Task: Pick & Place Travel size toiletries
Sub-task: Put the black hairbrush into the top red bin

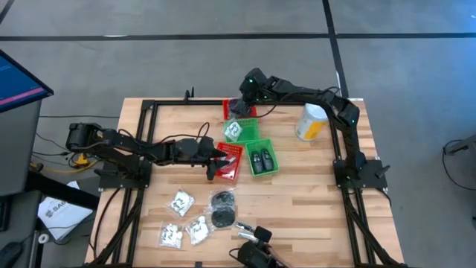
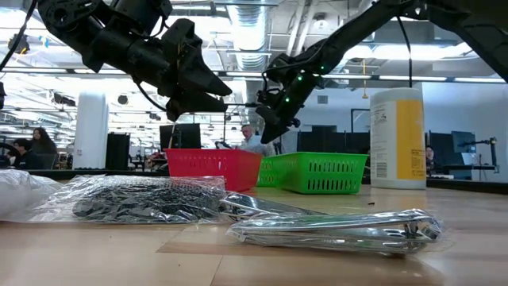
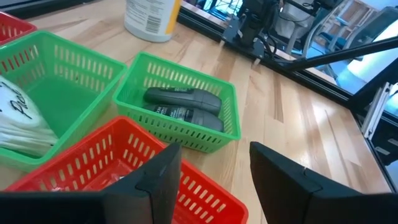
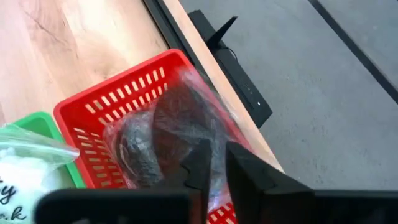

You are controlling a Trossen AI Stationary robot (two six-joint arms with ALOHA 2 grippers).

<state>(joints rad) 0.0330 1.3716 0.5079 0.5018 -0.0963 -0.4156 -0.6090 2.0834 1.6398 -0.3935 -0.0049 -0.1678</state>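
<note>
On the near part of the table lie clear packets with white contents (image 1: 181, 201), black discs (image 1: 222, 208) and silvery sachets (image 2: 333, 230). One green basket (image 3: 180, 134) holds two dark grey pieces (image 3: 181, 96). Another green basket holds a white packet (image 1: 233, 130). My left gripper (image 3: 214, 168) hangs open and empty over the near red basket (image 1: 229, 160). My right gripper (image 4: 219, 155) is at the far red basket (image 4: 93, 112), nearly shut over a clear packet of black discs (image 4: 143, 149). My right gripper comes down from above onto the clear packet's film (image 4: 186, 134), which rises between the fingertips. The fingers themselves hide the exact place of contact. The packet's lower part lies inside the far red basket, tilted against its wall.
A tall yellow canister with a white lid (image 1: 311, 123) stands right of the baskets. The four baskets sit close together mid-table. A black frame rail (image 1: 149, 134) runs around the table. Bare wood lies on the table's right side. People show in the room behind.
</note>
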